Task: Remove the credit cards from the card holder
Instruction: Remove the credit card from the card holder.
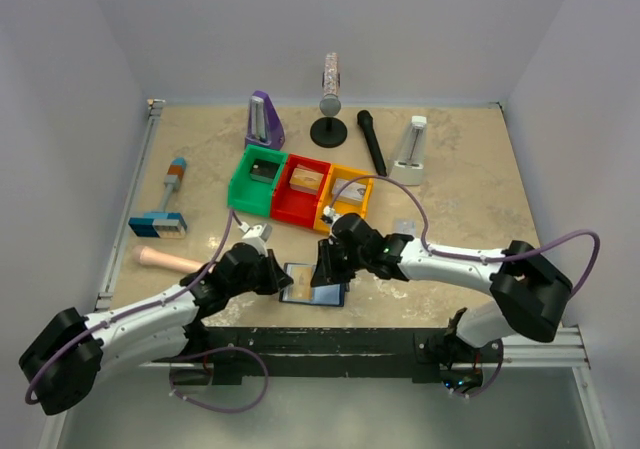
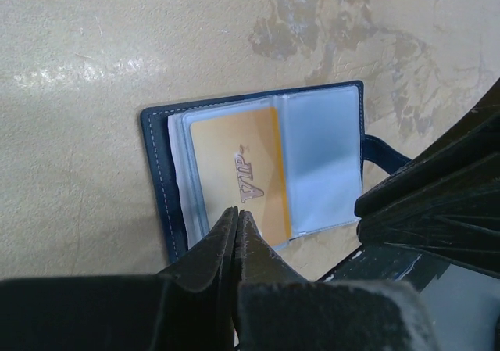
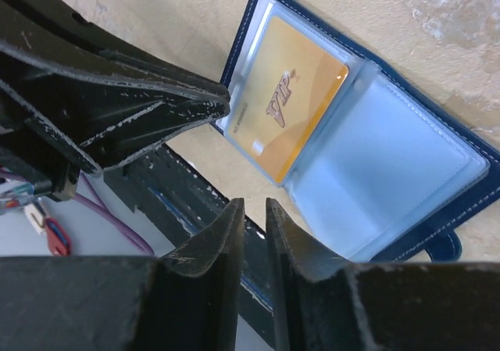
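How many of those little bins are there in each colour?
Green bin: 1
Red bin: 1
Yellow bin: 1
Total: 3

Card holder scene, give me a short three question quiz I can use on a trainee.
1. True or false: the card holder is folded shut.
2. Which word is printed on the amber card? A) VIP B) VISA C) GOLD
3. Which has its fingers pressed fully together, the left gripper or the right gripper?
Key: 1 false, it lies open; 2 A; 3 the left gripper.
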You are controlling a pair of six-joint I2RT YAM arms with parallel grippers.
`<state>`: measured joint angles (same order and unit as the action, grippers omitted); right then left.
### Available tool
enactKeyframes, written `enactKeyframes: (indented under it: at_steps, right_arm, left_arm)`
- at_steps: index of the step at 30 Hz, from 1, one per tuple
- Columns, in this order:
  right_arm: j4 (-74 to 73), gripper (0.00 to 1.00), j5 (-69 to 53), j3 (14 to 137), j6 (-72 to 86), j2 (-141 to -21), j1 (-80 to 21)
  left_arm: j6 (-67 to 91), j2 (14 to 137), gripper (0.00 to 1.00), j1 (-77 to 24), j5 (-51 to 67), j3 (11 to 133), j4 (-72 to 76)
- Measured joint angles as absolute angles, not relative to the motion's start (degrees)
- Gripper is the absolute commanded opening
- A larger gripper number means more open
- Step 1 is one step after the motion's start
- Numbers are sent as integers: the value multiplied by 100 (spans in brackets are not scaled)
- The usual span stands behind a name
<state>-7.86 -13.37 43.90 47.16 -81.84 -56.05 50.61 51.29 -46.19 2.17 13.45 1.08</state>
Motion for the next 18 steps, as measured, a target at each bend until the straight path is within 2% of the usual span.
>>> enactKeyframes:
  at_steps: [7,18]
  right_arm:
    - [-73,35,-1675,4298,5076,-8661,-5433]
    - [399,36,-1907,4165,5363,-9105,-5288]
  left_arm:
    - [5148,5341,0,-4619,198,1345,211]
    - [5155,5468,0,-4619,38,1347,126]
